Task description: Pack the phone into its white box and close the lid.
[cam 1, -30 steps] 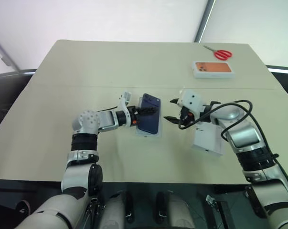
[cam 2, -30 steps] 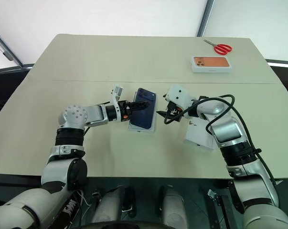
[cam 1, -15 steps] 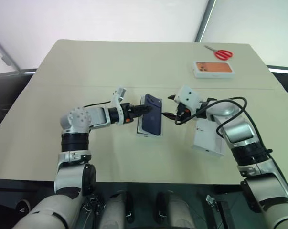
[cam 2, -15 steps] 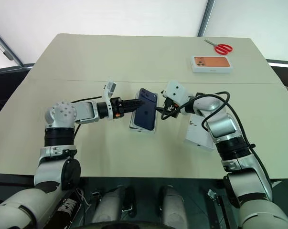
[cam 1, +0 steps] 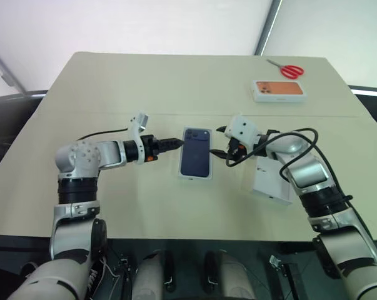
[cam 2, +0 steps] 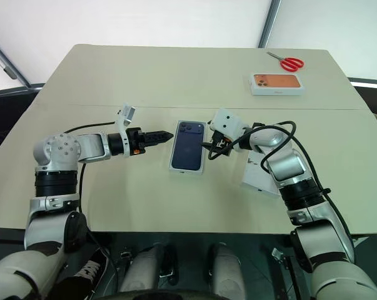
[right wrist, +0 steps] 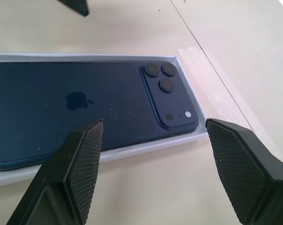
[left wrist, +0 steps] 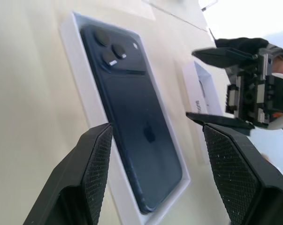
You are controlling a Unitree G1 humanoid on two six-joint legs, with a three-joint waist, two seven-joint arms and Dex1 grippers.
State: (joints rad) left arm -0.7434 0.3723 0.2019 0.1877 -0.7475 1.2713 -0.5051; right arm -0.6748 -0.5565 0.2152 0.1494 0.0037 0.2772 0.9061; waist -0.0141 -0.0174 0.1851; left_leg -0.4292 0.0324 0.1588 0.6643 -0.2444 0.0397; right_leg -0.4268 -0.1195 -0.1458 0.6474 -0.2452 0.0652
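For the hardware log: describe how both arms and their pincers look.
Both arms are silver-grey metal with black joint bands and round shoulder-like housings. Each wrist carries a white block and loose black cables. The left pincer and right pincer each have two black tapered fingers with finely textured inner pads.

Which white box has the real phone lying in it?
The white box in the middle of the table, between the two grippers: the dark blue phone lies inside it. The far box just bears an orange phone picture, and the lid lies beside the right arm.
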